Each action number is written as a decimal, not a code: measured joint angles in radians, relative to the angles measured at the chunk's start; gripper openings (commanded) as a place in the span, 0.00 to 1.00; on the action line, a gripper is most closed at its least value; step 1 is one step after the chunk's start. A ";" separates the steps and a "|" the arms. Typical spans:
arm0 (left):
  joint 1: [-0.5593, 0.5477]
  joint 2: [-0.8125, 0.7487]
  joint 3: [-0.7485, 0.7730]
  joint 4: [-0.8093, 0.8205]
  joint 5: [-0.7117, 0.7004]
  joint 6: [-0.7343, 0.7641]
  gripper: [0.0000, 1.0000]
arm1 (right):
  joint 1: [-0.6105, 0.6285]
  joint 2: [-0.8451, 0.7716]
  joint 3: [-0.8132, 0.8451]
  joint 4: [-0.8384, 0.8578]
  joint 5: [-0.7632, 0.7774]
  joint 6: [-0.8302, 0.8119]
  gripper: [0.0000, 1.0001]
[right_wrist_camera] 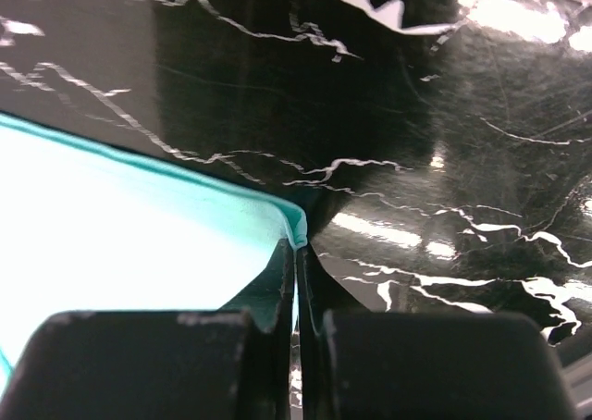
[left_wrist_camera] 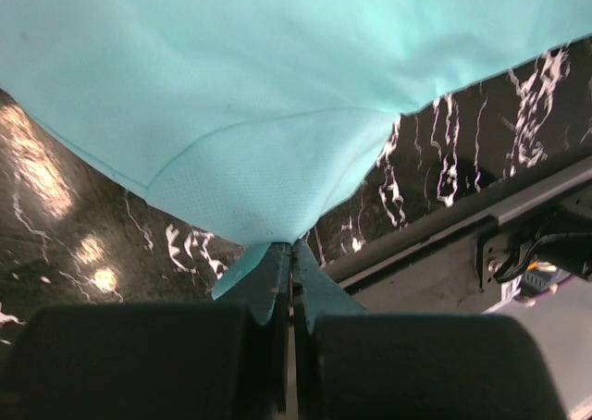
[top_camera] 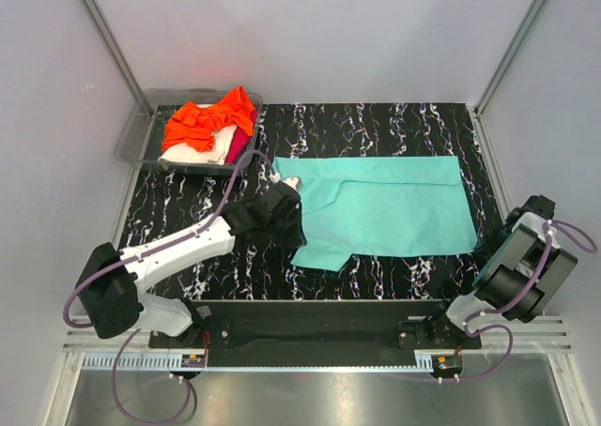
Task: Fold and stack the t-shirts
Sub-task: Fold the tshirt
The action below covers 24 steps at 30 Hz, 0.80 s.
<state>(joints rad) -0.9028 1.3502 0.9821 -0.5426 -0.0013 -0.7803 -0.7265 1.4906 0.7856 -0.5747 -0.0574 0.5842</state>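
**A:** Where's the teal shirt (top_camera: 394, 205)?

**B:** It's lying sideways across the middle of the desk (top_camera: 394, 126), with its far side folded over. The hem is to the right and one sleeve points at the near edge.

**A:** Left jaws?

**B:** Closed tight on a fold of the shirt at its left end, by the sleeve. In the left wrist view the cloth fans out from the pinch like a small tent.

**A:** And the right jaws?

**B:** Closed too, at the shirt's near right corner. The right wrist view shows the teal edge curled up and caught between the tips, low over the desk.

**A:** The other shirts?

**B:** They're heaped in the tray (top_camera: 131, 137) at the far left corner. The orange shirt (top_camera: 211, 121) is crumpled on top, with the cream shirt (top_camera: 221, 148) and magenta shirt (top_camera: 240, 144) showing under it.
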 measured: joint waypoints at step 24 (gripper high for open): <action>0.349 0.269 0.235 0.020 0.118 0.109 0.00 | 0.216 0.354 0.542 -0.172 -0.045 -0.050 0.00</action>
<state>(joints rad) -0.5533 1.6196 1.2175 -0.5228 0.1165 -0.6716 -0.5110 1.8442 1.3281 -0.7471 -0.1020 0.5343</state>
